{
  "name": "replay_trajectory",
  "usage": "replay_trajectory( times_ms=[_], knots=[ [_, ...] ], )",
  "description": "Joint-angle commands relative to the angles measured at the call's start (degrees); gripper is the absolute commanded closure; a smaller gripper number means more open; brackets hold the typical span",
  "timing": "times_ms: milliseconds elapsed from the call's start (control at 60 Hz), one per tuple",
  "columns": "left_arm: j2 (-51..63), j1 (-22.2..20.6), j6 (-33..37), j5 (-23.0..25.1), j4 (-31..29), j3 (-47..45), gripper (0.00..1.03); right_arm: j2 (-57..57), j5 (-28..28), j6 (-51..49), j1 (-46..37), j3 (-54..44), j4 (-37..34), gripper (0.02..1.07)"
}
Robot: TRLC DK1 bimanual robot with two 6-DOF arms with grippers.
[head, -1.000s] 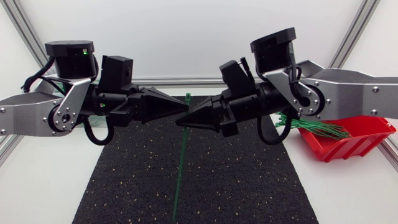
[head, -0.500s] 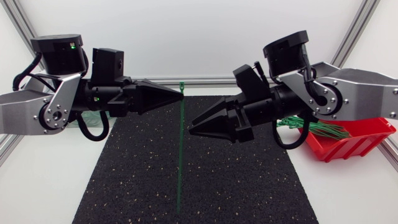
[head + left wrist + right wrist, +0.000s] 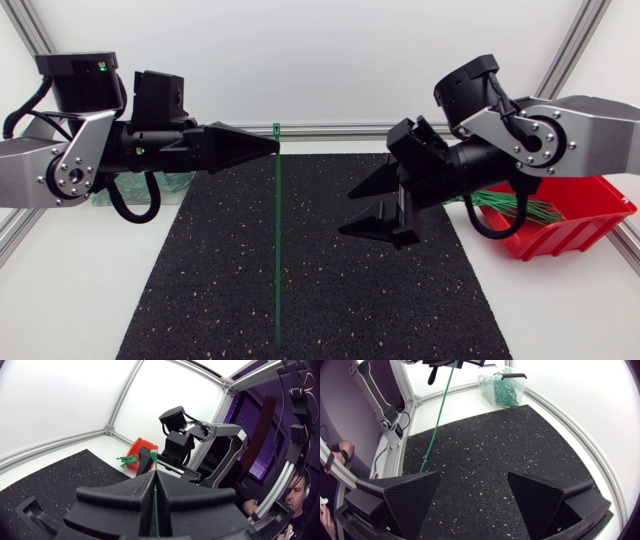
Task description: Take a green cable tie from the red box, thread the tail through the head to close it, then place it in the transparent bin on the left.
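Left end effector (image 3: 272, 146) clamps the green cable tie (image 3: 277, 240) near its head, apparently so the tail hangs free for threading; right end effector (image 3: 345, 212) gapes empty.

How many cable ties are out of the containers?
1: a green cable tie, held near its head by the left gripper, hangs down over the black mat. Others sit bundled in the red box and the transparent bin. More could be hidden.
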Motion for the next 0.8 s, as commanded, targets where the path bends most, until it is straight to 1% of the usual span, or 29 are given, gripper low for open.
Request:
replay_trajectory(
  times_ms=[0,83,200,283,383,467,533,567,600,633,667,750,783],
  knots=[
    [-0.27,0.51,-1.25,0.43,-1.19,2.61,1.00,-0.11,1.57,-6.25,-0.02,0.59,-0.86,0.05],
    [-0.19,0.86,-1.17,0.35,-3.57,3.93,1.00,-0.73,3.68,-7.40,-0.02,-0.28,1.08,0.05],
    [-0.01,1.39,-1.17,-0.88,-5.41,5.25,1.00,-0.38,4.91,-9.59,-0.20,-0.02,1.08,0.05],
    [0.08,1.56,-0.81,-1.06,-7.43,6.04,1.00,-0.20,8.34,-13.90,0.51,-0.64,1.08,0.05],
    [-0.10,1.83,-0.46,-1.06,-8.58,6.30,1.00,0.59,10.10,-19.44,0.86,-1.34,3.27,0.05],
    [-0.10,2.27,-0.46,-0.97,-9.54,6.74,1.00,-0.20,13.35,-23.22,1.39,-5.12,13.38,0.05],
    [-0.19,2.53,-0.37,-0.80,-9.81,6.92,1.00,-0.90,13.53,-27.52,1.39,-7.58,19.44,0.05],
    [-0.19,2.88,-0.29,-0.53,-9.98,7.01,1.00,-1.34,14.05,-28.84,1.39,-9.07,23.93,0.05],
    [-0.19,3.06,-0.20,-0.27,-10.07,7.01,1.00,-1.96,14.49,-30.69,1.30,-11.62,31.13,0.05],
    [-0.19,3.23,-0.11,0.08,-10.16,6.92,1.00,-2.31,15.11,-32.27,1.30,-13.38,36.14,0.05],
    [-0.10,3.50,-0.02,0.35,-10.25,6.92,1.00,-2.49,16.43,-33.59,1.39,-14.00,38.69,0.05],
    [0.69,4.64,0.15,0.61,-10.16,7.36,1.00,-3.37,17.92,-38.86,2.97,-14.52,40.27,0.05],
    [1.13,5.17,0.15,1.84,-10.16,7.80,1.00,-3.72,19.06,-40.53,3.58,-15.23,42.30,0.05]
  ],
)
